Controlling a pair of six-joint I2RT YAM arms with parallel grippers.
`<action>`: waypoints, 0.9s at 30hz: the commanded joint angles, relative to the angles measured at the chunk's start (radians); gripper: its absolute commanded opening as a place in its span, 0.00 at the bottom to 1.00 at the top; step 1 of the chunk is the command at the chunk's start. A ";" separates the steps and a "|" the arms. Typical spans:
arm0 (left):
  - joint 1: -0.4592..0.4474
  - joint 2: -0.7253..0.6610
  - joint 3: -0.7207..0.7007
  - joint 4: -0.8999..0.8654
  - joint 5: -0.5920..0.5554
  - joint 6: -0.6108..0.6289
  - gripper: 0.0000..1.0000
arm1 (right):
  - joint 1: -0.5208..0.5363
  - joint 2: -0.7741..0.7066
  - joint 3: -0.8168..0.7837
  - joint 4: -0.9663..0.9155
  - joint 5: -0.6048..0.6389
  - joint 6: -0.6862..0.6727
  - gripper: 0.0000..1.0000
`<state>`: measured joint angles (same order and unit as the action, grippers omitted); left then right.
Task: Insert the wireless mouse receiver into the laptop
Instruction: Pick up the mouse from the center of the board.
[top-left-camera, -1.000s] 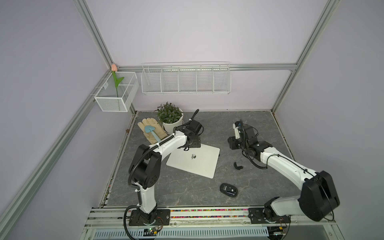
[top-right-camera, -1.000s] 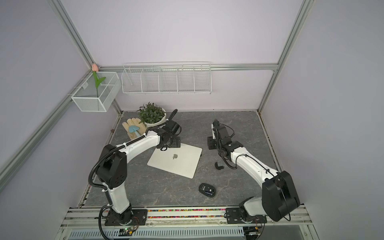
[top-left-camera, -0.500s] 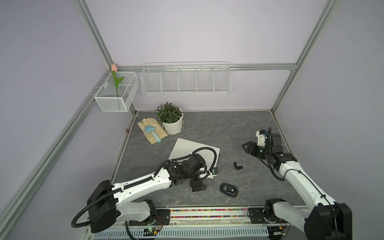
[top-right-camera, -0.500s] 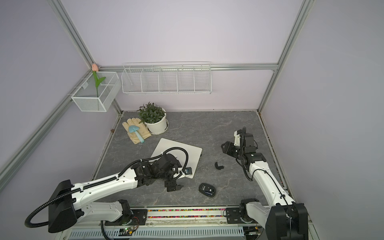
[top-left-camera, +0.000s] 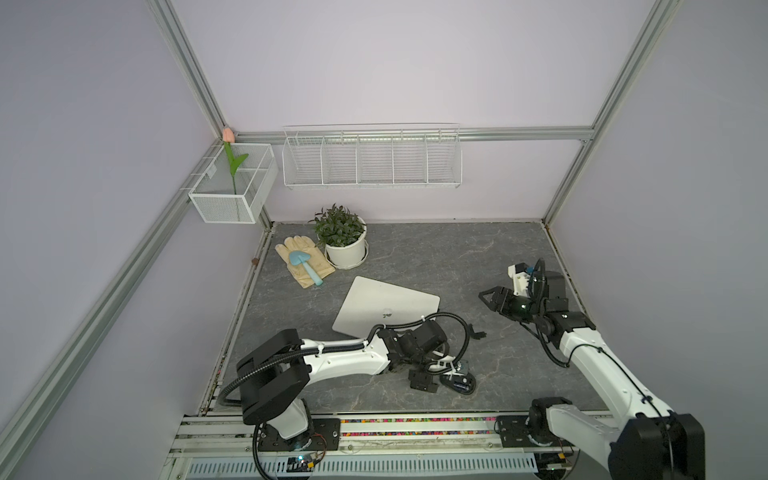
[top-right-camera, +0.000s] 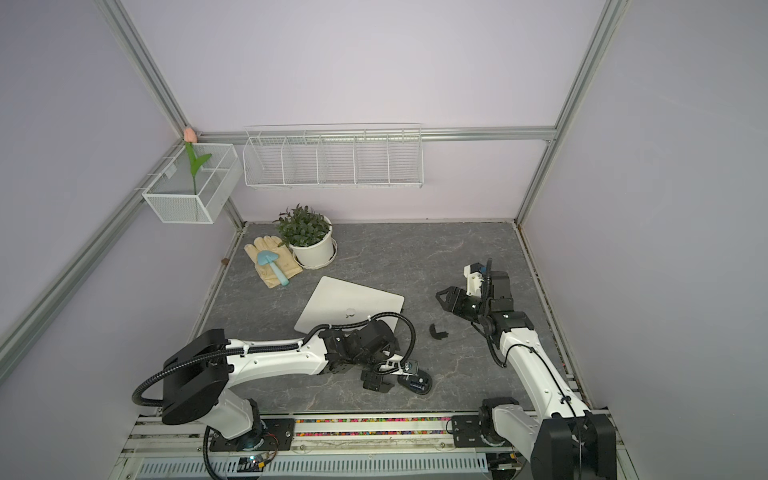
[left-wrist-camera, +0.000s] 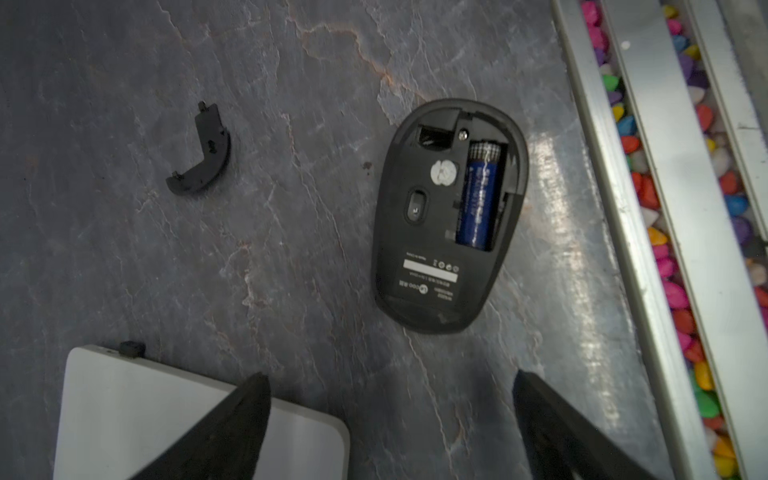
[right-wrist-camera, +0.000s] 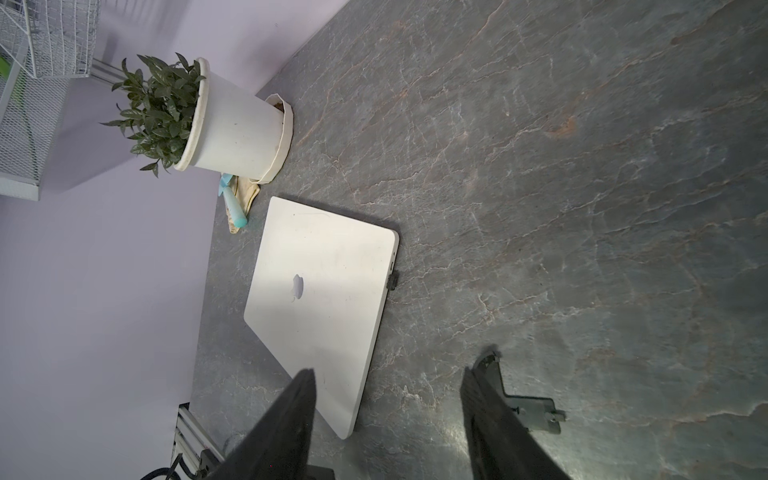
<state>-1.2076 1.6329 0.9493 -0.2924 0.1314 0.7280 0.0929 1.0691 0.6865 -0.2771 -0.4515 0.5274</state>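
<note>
Wireless mouse receiver (right-wrist-camera: 392, 279) — a tiny dark stub — sits against the slim silver laptop (right-wrist-camera: 316, 266) side edge, seemingly plugged in. The left arm reaches low by the mouse; left gripper (left-wrist-camera: 390, 376) and right gripper (right-wrist-camera: 395, 370) gape empty.

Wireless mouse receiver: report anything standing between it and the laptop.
Nothing visible does. The wireless mouse receiver already sits against the laptop at its side edge, apparently plugged in. The left gripper and right gripper are both open and hold nothing.
</note>
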 joint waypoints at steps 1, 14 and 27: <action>-0.013 0.051 0.061 0.033 0.051 0.048 0.93 | -0.005 -0.023 -0.028 0.041 -0.033 0.014 0.60; -0.045 0.178 0.139 -0.041 0.073 0.089 0.90 | -0.019 -0.028 -0.045 0.049 -0.021 -0.001 0.61; -0.047 0.225 0.155 -0.020 0.059 0.023 0.68 | -0.037 -0.039 -0.045 0.044 -0.010 -0.006 0.61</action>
<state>-1.2469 1.8404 1.0863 -0.3122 0.1741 0.7563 0.0620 1.0508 0.6579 -0.2493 -0.4644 0.5240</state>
